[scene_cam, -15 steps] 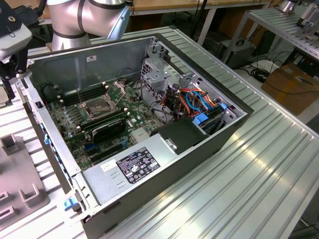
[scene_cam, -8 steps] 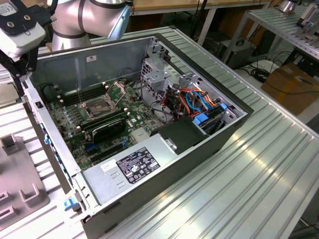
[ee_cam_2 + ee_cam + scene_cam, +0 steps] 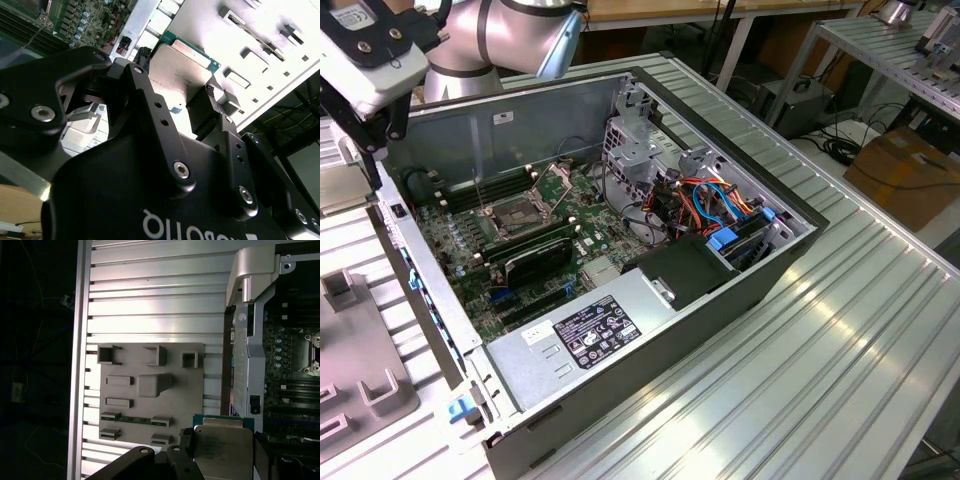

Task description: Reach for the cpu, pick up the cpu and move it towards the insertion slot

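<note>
I've got the cpu (image 3: 222, 447) clamped edge-on in my end effector (image 3: 175, 90), lifted off the grey fixture plate (image 3: 150, 400) on the ribbed table (image 3: 150, 305), just outside the open computer case (image 3: 740, 290). Pick looks done; I judge this as the carry step. The insertion slot (image 3: 525, 212) sits well apart inside the case, plate hinged up. Print on the cpu lid and the power supply (image 3: 590, 335) label isn't legible; I won't read the end effector logo.

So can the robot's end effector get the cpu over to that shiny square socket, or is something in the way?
Probably yes. The end effector is shut on the cpu, outside the open case. The insertion slot lies uncovered, its steel plate tilted up, with nothing over it.
</note>
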